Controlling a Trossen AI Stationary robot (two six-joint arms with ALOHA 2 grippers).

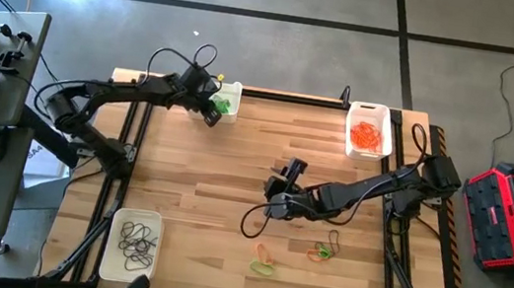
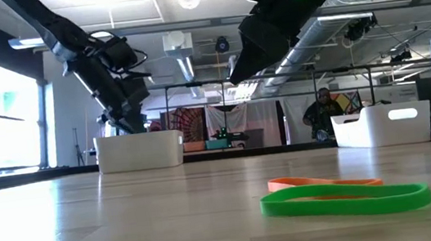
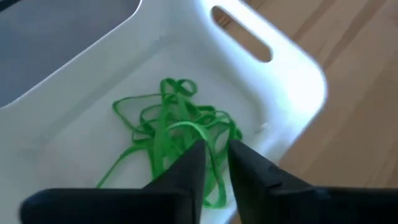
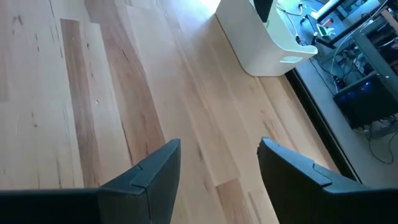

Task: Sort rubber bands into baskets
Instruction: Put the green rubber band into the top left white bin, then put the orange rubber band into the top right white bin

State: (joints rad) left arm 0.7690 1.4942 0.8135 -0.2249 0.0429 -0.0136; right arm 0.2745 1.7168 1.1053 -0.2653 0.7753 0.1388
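While the left pincer (image 3: 214, 165) hangs over the green basket (image 1: 230, 92), its fingers stand a narrow slit apart; a green band shows between the tips.

Directly beyond those tips lies the tangle of green rubber bands (image 3: 174, 134) on the basket floor, which suggests a drop-off by colour; the orange bands (image 1: 367, 136) fill a second basket (image 1: 382, 111) and the dark bands (image 1: 137, 239) a third (image 1: 112, 262). The right pincer (image 4: 217, 165) is half open and empty above bare desk (image 4: 93, 93), probably staged for the loose bands (image 1: 324, 249) lying near it. The left wrist view shows the basket contents and the narrow gap. The low view shows a green band (image 2: 345, 199) resting against an orange band (image 2: 322, 181).
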